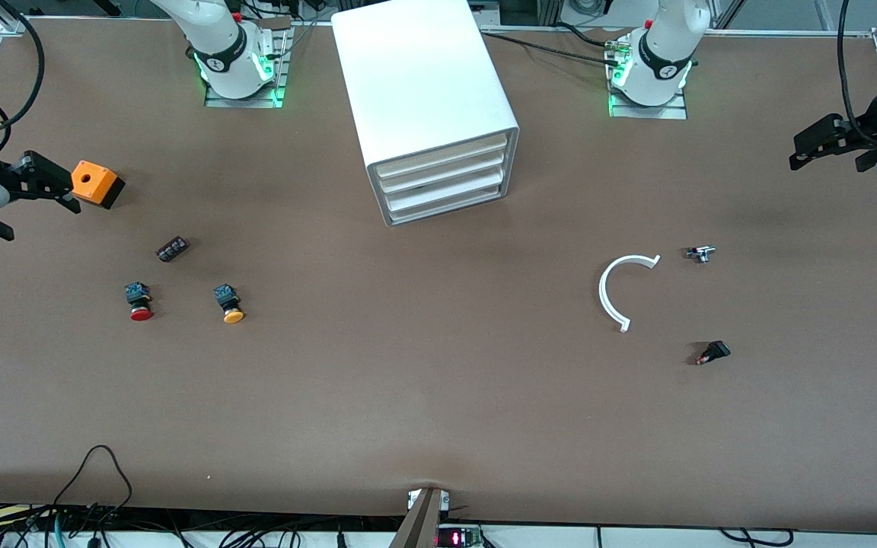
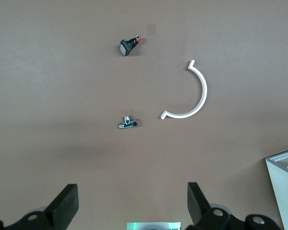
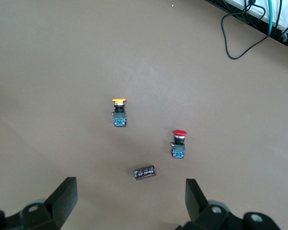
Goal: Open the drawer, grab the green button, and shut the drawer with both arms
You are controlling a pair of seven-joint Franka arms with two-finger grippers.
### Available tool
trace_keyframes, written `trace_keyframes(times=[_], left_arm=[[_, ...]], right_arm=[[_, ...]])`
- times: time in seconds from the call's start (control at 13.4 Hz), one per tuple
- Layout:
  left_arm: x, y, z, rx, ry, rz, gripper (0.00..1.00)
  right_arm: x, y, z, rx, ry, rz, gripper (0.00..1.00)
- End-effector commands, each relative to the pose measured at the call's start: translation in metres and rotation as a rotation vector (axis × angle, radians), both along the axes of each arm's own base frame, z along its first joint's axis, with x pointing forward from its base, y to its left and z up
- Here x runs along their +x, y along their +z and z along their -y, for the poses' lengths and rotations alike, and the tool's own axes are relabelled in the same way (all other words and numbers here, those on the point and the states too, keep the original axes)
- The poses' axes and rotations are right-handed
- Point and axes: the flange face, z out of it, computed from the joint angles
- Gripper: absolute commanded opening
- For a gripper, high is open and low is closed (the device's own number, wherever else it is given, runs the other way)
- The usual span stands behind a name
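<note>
Here, drawer (image 1: 450, 208) shut, both grippers' jaws open, well apart.

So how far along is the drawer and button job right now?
Nothing looks done yet. All drawers of the white cabinet are shut, including the bottom drawer, and no green button is in sight. Nothing is in hand: the left gripper and right gripper hang open at the table's ends. Opening the drawer, taking the button and closing the drawer all remain.
</note>
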Motion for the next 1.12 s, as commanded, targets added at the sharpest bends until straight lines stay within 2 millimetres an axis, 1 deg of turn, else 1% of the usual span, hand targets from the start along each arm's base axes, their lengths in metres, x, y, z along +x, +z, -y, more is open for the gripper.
trace_keyframes(times=[0.0, 0.07, 0.3, 0.45, 0.52, 0.6, 0.67, 0.82, 0.97, 1.04], left_arm=[[-0.001, 0.002, 0.003, -0.015, 0.003, -0.012, 1.00], [0.000, 0.002, 0.002, -0.014, 0.004, -0.014, 1.00], [0.005, -0.016, 0.003, -0.037, -0.051, -0.065, 1.00], [0.016, -0.044, 0.009, -0.072, -0.131, -0.135, 1.00], [0.017, -0.056, 0.007, -0.110, -0.164, -0.170, 1.00], [0.025, -0.077, 0.002, -0.140, -0.182, -0.206, 1.00], [0.030, -0.093, 0.002, -0.169, -0.191, -0.231, 1.00], [0.038, -0.117, 0.022, -0.232, -0.205, -0.273, 1.00], [0.043, -0.143, 0.063, -0.281, -0.250, -0.325, 1.00], [0.045, -0.155, 0.081, -0.297, -0.268, -0.349, 1.00]], right_arm=[[0.003, 0.005, -0.002, -0.004, -0.007, 0.009, 1.00], [0.003, 0.005, -0.002, -0.004, -0.008, 0.009, 1.00], [0.003, 0.005, -0.002, -0.004, -0.007, 0.009, 1.00], [0.003, 0.006, -0.002, -0.004, -0.007, 0.012, 1.00], [0.004, 0.005, -0.002, -0.006, -0.007, 0.011, 1.00], [0.004, 0.005, -0.002, -0.006, -0.007, 0.011, 1.00], [0.004, 0.005, -0.002, -0.006, -0.007, 0.012, 1.00], [0.004, 0.005, -0.001, -0.008, -0.007, 0.015, 1.00], [0.004, 0.005, -0.001, -0.008, -0.007, 0.014, 1.00], [0.004, 0.005, -0.001, -0.008, -0.007, 0.015, 1.00]])
